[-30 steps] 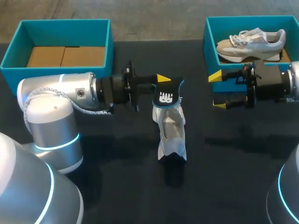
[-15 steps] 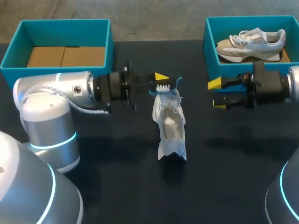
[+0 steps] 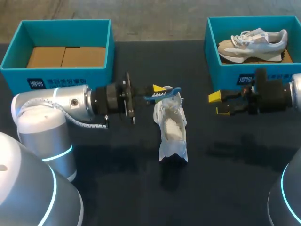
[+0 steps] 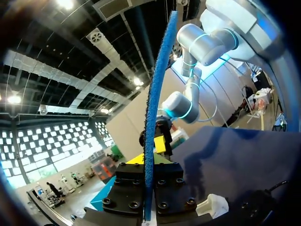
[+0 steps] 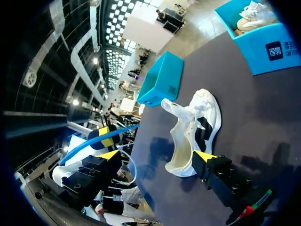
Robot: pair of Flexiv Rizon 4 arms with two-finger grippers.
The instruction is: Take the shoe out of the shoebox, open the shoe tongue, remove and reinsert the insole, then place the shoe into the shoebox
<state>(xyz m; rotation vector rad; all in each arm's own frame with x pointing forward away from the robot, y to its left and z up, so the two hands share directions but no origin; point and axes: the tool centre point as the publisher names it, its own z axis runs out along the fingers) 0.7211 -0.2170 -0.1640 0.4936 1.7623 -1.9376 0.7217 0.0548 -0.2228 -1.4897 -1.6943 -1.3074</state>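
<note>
The left gripper point(image 3: 159, 92) was shut tight on the blue insole point(image 3: 173, 90), just over the white shoe point(image 3: 172, 129) on the table point(image 3: 117, 188); it should slide in flat, toe first; the floppy tongue point(image 5: 175, 109) could block it; the right gripper point(image 3: 217, 104) was open, holding nothing, near the box point(image 3: 235, 75) with another shoe point(image 3: 251, 44).
</note>
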